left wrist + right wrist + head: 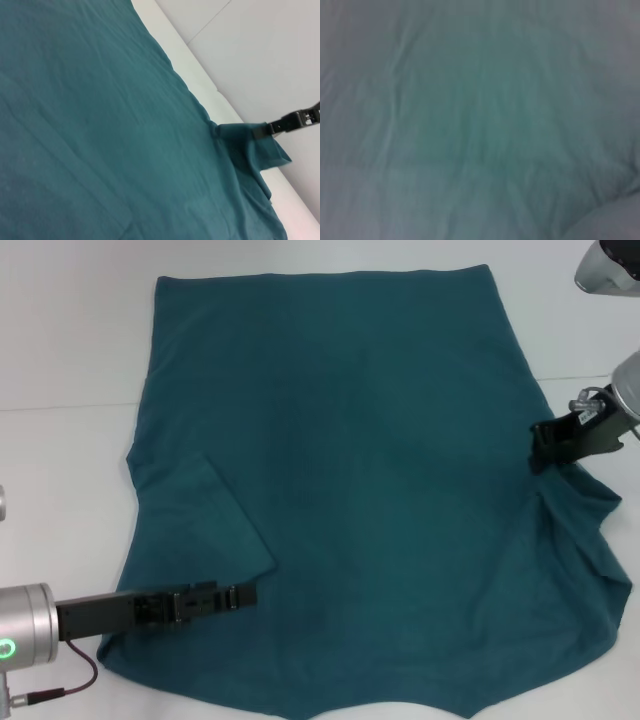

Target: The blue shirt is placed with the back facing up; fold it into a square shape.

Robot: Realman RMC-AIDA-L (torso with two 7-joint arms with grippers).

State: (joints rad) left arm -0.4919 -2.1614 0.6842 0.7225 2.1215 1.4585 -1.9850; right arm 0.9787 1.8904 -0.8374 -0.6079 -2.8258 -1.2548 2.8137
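Blue shirt (350, 480) lying flat, back up, on the white worktop (60, 350), with its hem at the far edge and its collar end toward the robot; the long axis runs from near to far. The sleeve on the robot's left lies folded inward over the body.

Right gripper (553, 443) at the shirt's right edge, at the sleeve. Its jaws are pressed together on a pinch of sleeve cloth, which is drawn up into a small peak, with folds radiating down toward the near right corner. The left wrist view shows the same pinch from across the shirt (100, 125): the cloth lifts off the worktop at the distant right gripper (261, 132).

Left gripper (240, 594) low over the near left part of the shirt, just beside the folded sleeve and pointing toward the centre. Whether its jaws are spread or closed, and whether they touch the cloth, cannot be told.

Judged from the layout, the coming move turns on one relation: the shirt's body lies inward, to the left, of the right jaws, so the held sleeve would be carried across that way. The right arm is the nearer one for this.

The near collar edge is nearly all in view. The right wrist view shows only teal cloth (480, 120) at close range.
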